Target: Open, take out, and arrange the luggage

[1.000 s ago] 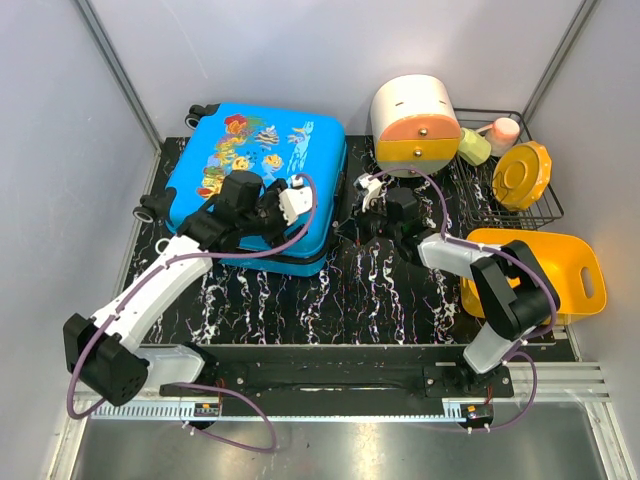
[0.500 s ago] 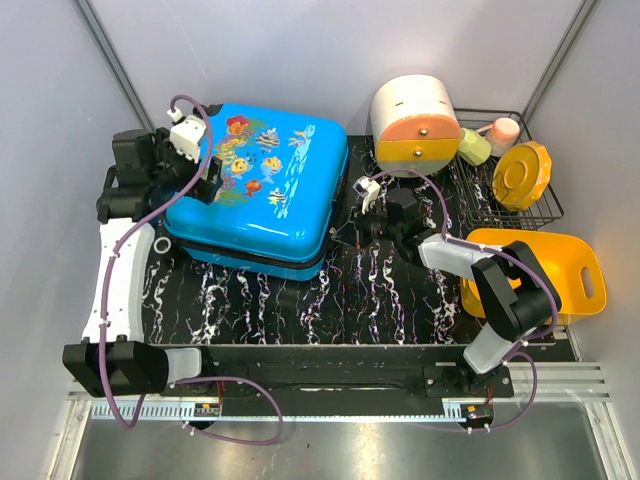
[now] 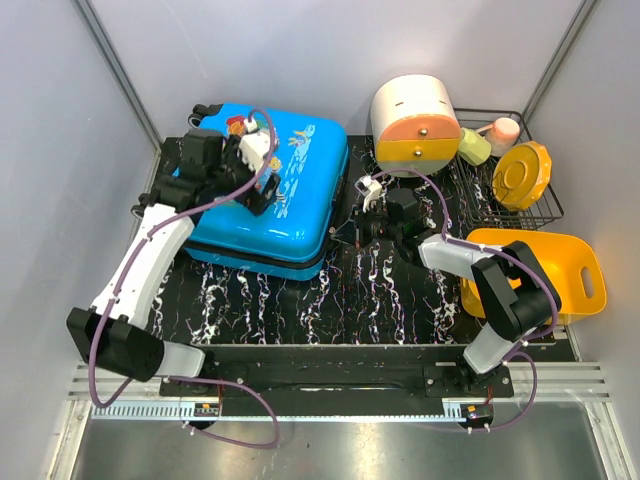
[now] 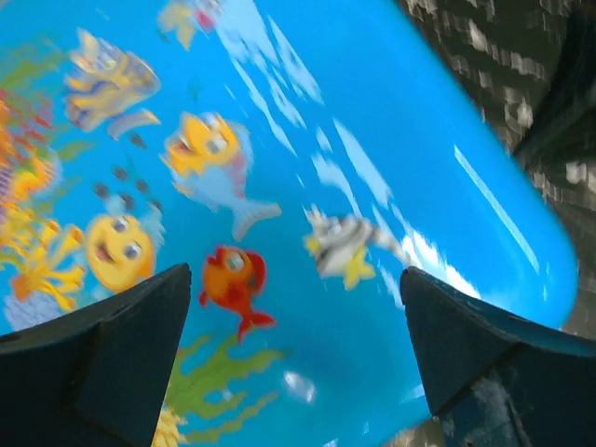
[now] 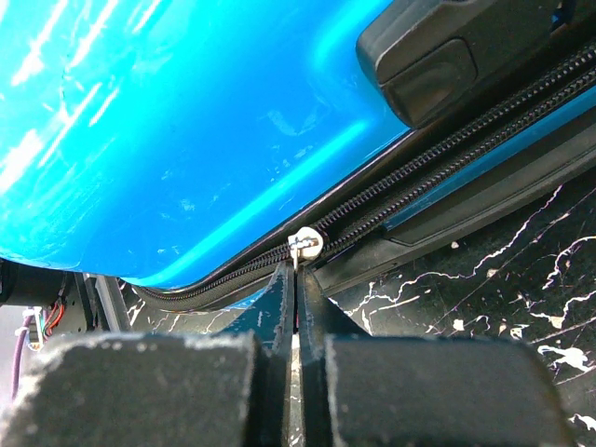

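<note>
No text, label, brand or number is legible anywhere; the luggage [image 3: 300, 200] carries only cartoon fish pictures.

One bright-blue fish-print hard-shell suitcase [image 3: 290, 210], one white-and-orange round drawer box [image 3: 412, 110], one yellow plastic basin [image 3: 575, 255], one black wire basket [image 3: 484, 113].

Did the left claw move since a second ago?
Yes. The left gripper went left and farther back over the suitcase, away from the round box.
</note>
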You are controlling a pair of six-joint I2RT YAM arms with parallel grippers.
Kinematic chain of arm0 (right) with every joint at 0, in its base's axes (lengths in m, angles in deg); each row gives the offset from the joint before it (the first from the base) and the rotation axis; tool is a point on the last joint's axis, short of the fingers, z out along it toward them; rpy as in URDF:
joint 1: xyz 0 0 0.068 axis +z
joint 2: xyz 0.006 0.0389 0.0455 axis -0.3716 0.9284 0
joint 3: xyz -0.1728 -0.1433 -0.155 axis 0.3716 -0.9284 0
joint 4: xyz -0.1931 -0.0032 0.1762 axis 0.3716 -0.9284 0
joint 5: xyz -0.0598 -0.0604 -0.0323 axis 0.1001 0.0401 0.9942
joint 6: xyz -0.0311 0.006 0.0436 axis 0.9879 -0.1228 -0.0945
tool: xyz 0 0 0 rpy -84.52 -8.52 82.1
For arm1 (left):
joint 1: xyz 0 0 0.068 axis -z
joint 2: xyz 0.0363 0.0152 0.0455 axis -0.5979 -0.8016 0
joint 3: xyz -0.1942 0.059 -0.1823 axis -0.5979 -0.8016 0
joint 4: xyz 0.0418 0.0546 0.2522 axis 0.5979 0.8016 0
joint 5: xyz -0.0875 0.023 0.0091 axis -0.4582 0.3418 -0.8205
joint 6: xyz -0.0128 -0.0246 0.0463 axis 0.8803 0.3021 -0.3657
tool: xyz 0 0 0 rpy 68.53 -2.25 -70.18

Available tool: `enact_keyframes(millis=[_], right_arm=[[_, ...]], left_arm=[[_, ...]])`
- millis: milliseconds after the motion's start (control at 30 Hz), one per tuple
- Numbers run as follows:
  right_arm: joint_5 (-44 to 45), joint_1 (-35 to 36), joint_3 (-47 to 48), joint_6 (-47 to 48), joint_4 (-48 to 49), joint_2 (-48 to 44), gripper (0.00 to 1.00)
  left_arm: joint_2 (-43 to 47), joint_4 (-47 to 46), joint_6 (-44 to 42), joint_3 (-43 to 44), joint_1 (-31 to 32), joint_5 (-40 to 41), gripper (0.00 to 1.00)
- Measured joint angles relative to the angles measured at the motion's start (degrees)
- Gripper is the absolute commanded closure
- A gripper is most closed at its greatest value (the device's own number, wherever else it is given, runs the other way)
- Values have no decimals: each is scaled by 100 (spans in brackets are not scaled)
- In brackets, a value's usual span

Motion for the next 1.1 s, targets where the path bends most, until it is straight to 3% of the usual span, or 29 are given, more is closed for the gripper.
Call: enact_keyframes(millis=[233, 500, 767, 1100], right_arm=[[-13, 0, 74, 2, -31, 4, 100], [-59, -20, 315, -199, -343, -20, 100], [-55, -50, 396, -262, -374, -138, 100], [-107, -328, 468, 645, -686, -184, 100]], left_arm=[[1615, 640, -1668, -1827, 63, -452, 6], [2785, 573, -1921, -2863, 129, -632, 13], [2955, -33, -1853, -4004, 243, -568, 30], [2039, -498, -1202, -3823, 433, -570, 31]])
